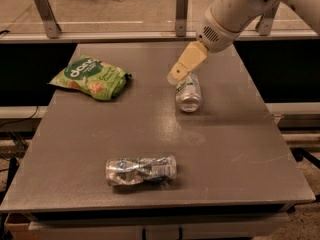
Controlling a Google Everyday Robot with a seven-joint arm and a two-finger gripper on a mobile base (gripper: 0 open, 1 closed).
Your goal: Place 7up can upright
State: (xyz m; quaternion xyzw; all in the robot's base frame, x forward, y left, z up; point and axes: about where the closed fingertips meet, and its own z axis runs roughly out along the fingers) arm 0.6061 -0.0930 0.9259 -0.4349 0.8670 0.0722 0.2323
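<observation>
The 7up can (pixel 189 94) lies on its side on the grey table (pixel 235 149), right of centre, with one end facing the front. It is silvery-white with green marks. My gripper (pixel 177 75) hangs from the white arm that comes in from the upper right. Its cream tip is just above the far left end of the can, very close to it. It holds nothing that I can see.
A green snack bag (pixel 90 77) lies flat at the far left of the table. A crumpled silver metal can (pixel 141 170) lies on its side near the front edge. Metal posts (pixel 182 13) stand behind the table's far edge.
</observation>
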